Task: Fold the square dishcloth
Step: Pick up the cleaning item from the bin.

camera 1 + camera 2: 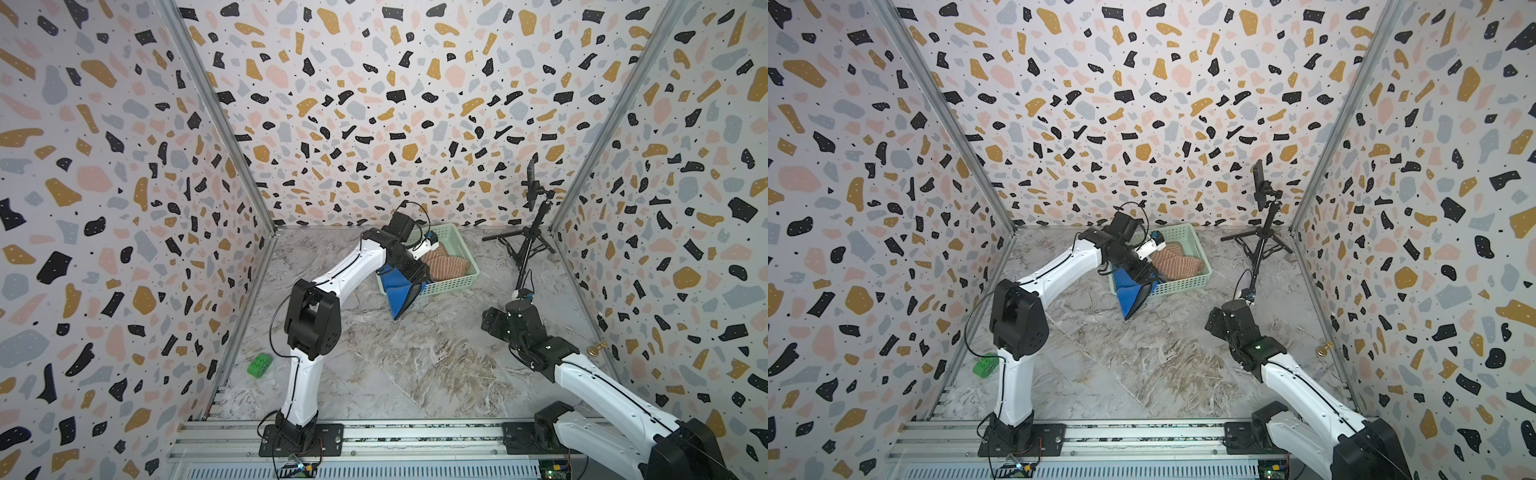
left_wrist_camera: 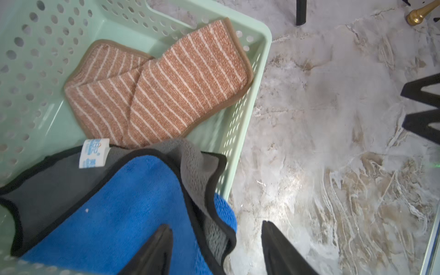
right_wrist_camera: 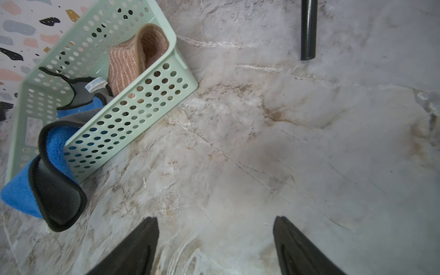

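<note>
The right gripper [image 3: 215,218] hangs over bare marble table [image 3: 285,142] with its fingers spread and nothing between them, well apart from the blue dishcloth [image 3: 56,146]; farther in, the left gripper [image 2: 215,225] sits at the near corner of the green basket [image 2: 259,71], jaws parted, one finger over the blue face and the cloth's black-edged fold lying in the gap (not yet pinched, as far as the left wrist view shows); the dishcloth spills over that corner, part inside the basket and part hanging outside; behind it in the basket lies a striped orange cloth [image 2: 181,90], folded loosely; only the wrist views show the white label [image 2: 94,153] on the dishcloth's grey side, which the left arm hides in both top views, where the hanging end [image 1: 397,305] reaches down to the table; beyond stands a black tripod [image 1: 528,245].
</note>
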`<state>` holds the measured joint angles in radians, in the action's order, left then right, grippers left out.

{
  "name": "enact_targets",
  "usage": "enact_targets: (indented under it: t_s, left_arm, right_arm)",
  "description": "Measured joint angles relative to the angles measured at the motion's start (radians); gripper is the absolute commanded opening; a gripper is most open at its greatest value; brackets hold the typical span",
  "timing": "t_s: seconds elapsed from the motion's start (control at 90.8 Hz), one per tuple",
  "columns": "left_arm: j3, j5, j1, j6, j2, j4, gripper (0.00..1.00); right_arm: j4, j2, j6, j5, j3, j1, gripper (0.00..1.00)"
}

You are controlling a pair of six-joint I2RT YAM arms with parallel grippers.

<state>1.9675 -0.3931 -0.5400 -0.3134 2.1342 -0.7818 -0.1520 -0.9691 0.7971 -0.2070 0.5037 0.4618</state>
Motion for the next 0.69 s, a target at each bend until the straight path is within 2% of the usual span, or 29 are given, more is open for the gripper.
enact_targets:
  t_s: [0.143, 0.297, 0.363, 0.451, 0.462, 0.694]
  left_arm:
    - [0.108, -0.01, -0.006, 0.002, 0.099, -0.035, 0.5]
    - [0.141, 0.011, -0.006, 0.001, 0.163, -0.062, 0.43]
    - [0.141, 0.019, -0.006, 0.0, 0.179, -0.069, 0.31]
    - [0.147, 0.03, -0.006, 0.008, 0.193, -0.078, 0.01]
    - [0.15, 0.031, -0.006, -0.002, 0.195, -0.08, 0.0]
    - [0.19, 0.032, -0.006, -0.018, 0.177, -0.1, 0.0]
  right_arm:
    - [0.016, -0.015, -0.001, -0.003, 0.0, 0.019, 0.8]
    - [0.033, -0.021, -0.002, -0.003, 0.0, 0.03, 0.78]
    - [0.037, -0.02, -0.004, -0.003, 0.0, 0.035, 0.76]
    - [0.045, -0.02, -0.01, -0.002, 0.0, 0.042, 0.72]
    - [0.047, -0.02, -0.01, -0.002, 0.0, 0.042, 0.72]
    - [0.077, -0.017, -0.024, 0.005, 0.0, 0.058, 0.68]
